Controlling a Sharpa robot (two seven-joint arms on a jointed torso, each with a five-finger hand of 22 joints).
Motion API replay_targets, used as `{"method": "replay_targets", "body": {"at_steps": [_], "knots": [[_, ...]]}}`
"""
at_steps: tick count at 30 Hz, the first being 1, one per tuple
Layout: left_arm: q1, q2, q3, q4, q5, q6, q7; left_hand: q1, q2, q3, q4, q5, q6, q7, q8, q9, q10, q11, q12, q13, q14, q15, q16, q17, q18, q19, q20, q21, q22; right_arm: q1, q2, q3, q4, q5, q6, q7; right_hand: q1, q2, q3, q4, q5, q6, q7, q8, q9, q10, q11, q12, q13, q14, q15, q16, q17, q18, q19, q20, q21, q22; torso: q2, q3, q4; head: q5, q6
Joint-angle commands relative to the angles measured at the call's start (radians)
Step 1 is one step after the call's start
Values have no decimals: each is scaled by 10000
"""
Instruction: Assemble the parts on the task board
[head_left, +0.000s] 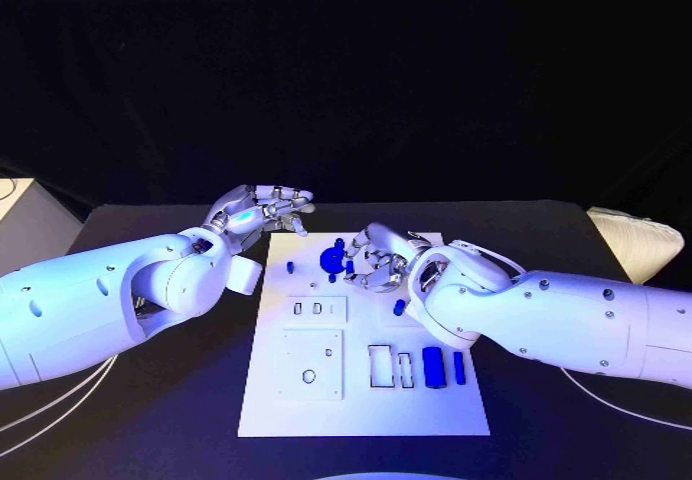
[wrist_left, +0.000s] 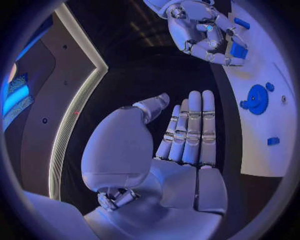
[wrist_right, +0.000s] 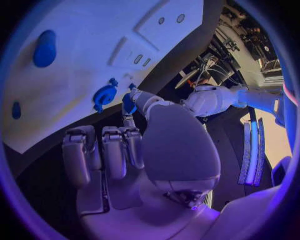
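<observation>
Parts everywhere on the task board (head_left: 289, 415), and this job looks only partly done from where I stand. Up at the far end a blue gear (head_left: 333, 259) sits on the white plate, apparently seated on its peg, with a small blue piece (head_left: 290, 267) just to its left. The right hand (head_left: 378, 258) hovers right over that far end, fingers curled downward, and the right wrist view shows its thumb and a fingertip closing on a small blue part (wrist_right: 129, 103) beside the gear — pinched, I'd say, though whether it is lifted clear of the board I cannot tell.

The left hand (head_left: 264, 211) waits off the far left corner of the board, above the black tabletop (head_left: 173, 420), fingers straight and lying side by side, holding nothing.

Now look at the near end: a blue block (head_left: 433, 362) and a slim blue bar (head_left: 459, 367) lie loose at the near right, next to an open rectangular slot (head_left: 381, 366). Another blue piece (head_left: 400, 309) sits mid-board by the right arm. The square plate (head_left: 312, 362) near left shows an unfilled hole, too.

My read: the gear end is being worked, and the near slots and loose pieces are all left to do. Well short of halfway, I'd judge.
</observation>
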Motion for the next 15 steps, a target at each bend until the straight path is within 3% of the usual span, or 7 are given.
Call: {"method": "replay_targets", "body": {"at_steps": [1, 5, 11, 15], "knots": [[9, -7, 7, -14, -10, 105, 65, -63, 71, 59, -17, 29, -46, 5, -67, 10, -74, -11, -31, 14, -91, -7, 41, 13, 32, -57, 19, 36, 9, -156, 235, -17, 33, -1118, 120, -976, -114, -15, -17, 41, -38, -28, -26, 217, 210, 547, -71, -41, 2055, 1044, -74, 62, 2631, -192, 994, -61, 23, 2550, -30, -48, 20, 68, -84], [9, -26, 7, -28, -10, 100, 69, -63, 71, 59, -17, 29, -46, 5, -67, 10, -74, -11, -31, 14, -91, -7, 41, 13, 32, -57, 19, 36, 9, -331, 522, -35, 127, -1536, 211, -1341, -131, -25, -21, 42, -36, -28, -29, 225, 213, 549, -74, -39, 2057, 1044, -77, 62, 2631, -191, 991, -63, 17, 2545, -20, -43, 12, 134, -131], [10, -34, 8, -24, -10, 107, 71, -67, 72, 62, -21, 29, -43, 4, -65, 14, -70, -12, -27, 16, -94, -6, 50, 12, 33, -75, 23, 58, 24, -470, 761, -48, 249, -1987, 385, -1683, -352, -127, -84, 102, -45, -21, -58, 305, 236, 579, -99, -20, 2084, 1044, -98, 62, 2631, -220, 1047, -81, 121, 2632, -3, -42, 14, 114, -183], [10, -37, 8, -24, -10, 114, 68, -67, 72, 62, -21, 29, -43, 4, -65, 14, -70, -12, -27, 16, -94, -6, 50, 12, 33, -75, 23, 58, 24, -589, 871, -60, 228, -2312, 292, -1783, -404, -154, -97, 116, -46, -26, -65, 322, 239, 586, -105, -16, 2090, 1044, -105, 62, 2631, -219, 1045, -86, 117, 2629, 1, -20, 16, 137, -226]]}}
